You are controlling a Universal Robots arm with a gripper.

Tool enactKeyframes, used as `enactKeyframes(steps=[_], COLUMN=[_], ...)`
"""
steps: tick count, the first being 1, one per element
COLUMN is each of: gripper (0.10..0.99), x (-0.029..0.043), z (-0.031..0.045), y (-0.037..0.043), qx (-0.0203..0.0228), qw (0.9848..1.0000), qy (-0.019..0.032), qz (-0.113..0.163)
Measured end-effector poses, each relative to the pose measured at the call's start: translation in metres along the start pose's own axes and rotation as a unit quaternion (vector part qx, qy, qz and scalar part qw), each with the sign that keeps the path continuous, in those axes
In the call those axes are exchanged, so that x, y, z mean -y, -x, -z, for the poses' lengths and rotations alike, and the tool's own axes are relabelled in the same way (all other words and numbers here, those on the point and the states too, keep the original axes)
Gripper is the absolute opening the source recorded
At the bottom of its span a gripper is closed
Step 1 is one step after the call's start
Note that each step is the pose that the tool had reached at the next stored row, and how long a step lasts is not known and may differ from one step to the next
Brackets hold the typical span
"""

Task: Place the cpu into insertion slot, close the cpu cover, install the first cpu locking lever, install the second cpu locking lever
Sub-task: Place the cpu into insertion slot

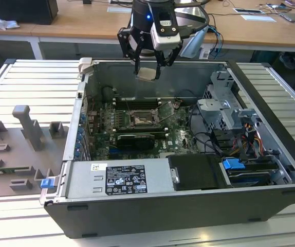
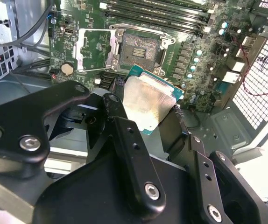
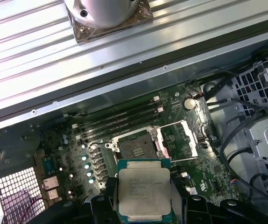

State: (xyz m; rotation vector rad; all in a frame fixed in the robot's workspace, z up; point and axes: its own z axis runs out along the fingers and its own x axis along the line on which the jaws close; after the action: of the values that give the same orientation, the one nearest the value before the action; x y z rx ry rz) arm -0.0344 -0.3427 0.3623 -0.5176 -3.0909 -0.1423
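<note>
The gripper (image 1: 147, 68) hangs over the open case (image 1: 188, 211), its jaws clamped on the edges of the cpu (image 1: 147, 74), which is held in the air well above the bare slot (image 1: 139, 120), while the cover (image 3: 180, 140) lies flipped open just beside that slot on the green board (image 3: 204, 182).

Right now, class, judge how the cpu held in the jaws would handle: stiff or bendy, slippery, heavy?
The cpu is probably stiff: it looks flat though the gripper pinches it only by its edges. Its shiny metal top suggests it may slip. It is thin, so likely light.
</note>
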Motion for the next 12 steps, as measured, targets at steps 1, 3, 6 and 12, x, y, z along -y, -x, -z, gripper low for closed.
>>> enactKeyframes(steps=[1, 3, 6, 12], gripper=[0.541, 0.541, 0.541, 0.541], x=[0.0000, 0.0000, 0.0000, 0.0000], z=[0.0000, 0.0000, 0.0000, 0.0000], y=[0.0000, 0.0000, 0.0000, 0.0000], qx=[0.0001, 0.0003, 0.0007, 0.0014], qw=[1.0000, 1.0000, 1.0000, 0.9999], qy=[0.0000, 0.0001, 0.0002, 0.0003], qz=[-0.001, -0.003, -0.007, -0.015])
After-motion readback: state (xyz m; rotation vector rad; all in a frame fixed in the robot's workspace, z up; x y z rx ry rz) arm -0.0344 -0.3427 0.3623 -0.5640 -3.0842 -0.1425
